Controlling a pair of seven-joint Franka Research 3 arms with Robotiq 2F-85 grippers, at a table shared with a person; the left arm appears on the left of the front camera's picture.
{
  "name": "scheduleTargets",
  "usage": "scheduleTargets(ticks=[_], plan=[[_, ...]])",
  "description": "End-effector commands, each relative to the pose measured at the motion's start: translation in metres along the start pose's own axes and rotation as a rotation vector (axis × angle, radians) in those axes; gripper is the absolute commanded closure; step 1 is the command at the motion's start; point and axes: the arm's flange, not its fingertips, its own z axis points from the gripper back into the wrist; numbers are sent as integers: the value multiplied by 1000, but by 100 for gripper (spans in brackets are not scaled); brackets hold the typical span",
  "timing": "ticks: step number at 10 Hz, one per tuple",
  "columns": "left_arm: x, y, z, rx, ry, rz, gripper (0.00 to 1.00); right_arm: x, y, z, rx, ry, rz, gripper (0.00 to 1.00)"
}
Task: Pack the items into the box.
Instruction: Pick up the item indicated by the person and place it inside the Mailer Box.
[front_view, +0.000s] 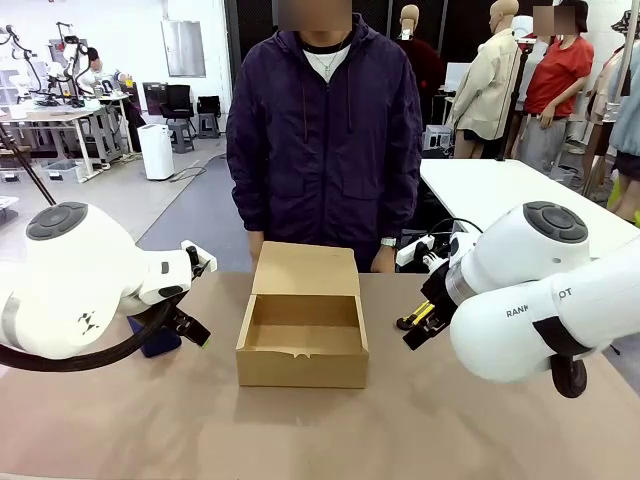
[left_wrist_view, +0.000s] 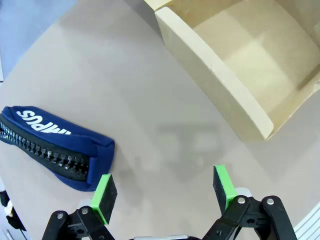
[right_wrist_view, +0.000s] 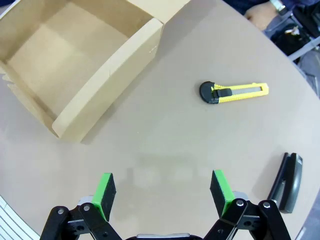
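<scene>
pouch (left_wrist_view: 55, 145) in navy shows white lettering, readable as "mpus"

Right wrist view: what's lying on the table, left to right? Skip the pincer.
cardboard box → utility knife → stapler

Cardboard box (front_view: 300, 368) mid-frame on table (front_view: 300, 435). Zip pouch (front_view: 157, 340) left of it, apart. Right wrist view: box upper left, utility knife (right_wrist_view: 234, 91) upper right, stapler (right_wrist_view: 287, 182) lower right.
</scene>
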Motion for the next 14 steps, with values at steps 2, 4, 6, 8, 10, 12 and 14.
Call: scheduleTargets(ticks=[2, 4, 6, 8, 10, 12, 14], plan=[[0, 0, 0, 0, 0, 0, 0, 0, 0, 0, 0, 0, -1, 0], [0, 0, 0, 0, 0, 0, 0, 0, 0, 0, 0, 0, 0, 0], [1, 2, 26, -144, 91, -5, 0, 8, 1, 14, 199, 41, -41, 0], [9, 10, 74, -360, 114, 66, 0, 12, -15, 56, 391, 111, -160, 0], [-5, 45, 144, -601, 26, 68, 0, -6, -29, 132, 611, 71, -146, 0], [-43, 106, 229, -747, -197, 143, 0, -53, -62, 225, 659, -155, -228, 0], [-107, 177, 283, -727, -354, 311, 0, -113, -101, 278, 628, -317, -421, 0]])
